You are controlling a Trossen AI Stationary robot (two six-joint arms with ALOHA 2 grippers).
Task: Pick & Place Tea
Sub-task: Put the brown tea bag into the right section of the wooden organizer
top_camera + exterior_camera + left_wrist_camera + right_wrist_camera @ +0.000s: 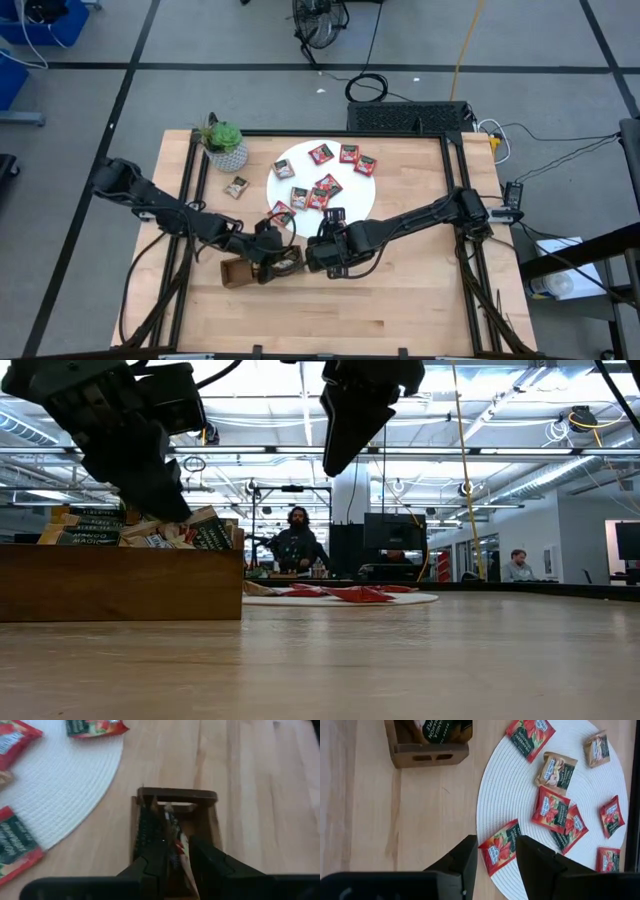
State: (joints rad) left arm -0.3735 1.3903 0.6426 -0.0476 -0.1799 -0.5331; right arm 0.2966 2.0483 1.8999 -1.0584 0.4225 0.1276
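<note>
Several red tea sachets (321, 153) lie flat on the white disc (350, 205), and a grey-brown one (237, 186) lies on the table left of it. The brown wooden tray (238, 272) holds sachets standing on edge (205, 530). My left gripper (180, 862) is open, its fingers dipped into the tray's compartment with upright sachets (176, 837) between them. My right gripper (497, 862) hangs open above the disc's near edge, one finger on either side of a red sachet (501, 851) below, well clear of it (335, 460). My left gripper's fingers (152, 852) slant down into the tray from the table's left, among the upright sachets. Whether they touch a sachet or the tray's wall (177, 796) I cannot tell.
A small green potted plant (224, 143) stands at the table's far left, beside the disc. The two arms meet close together over the table's middle. Bare wood lies to the near right (410, 300). People sit in the room beyond the table (297, 545).
</note>
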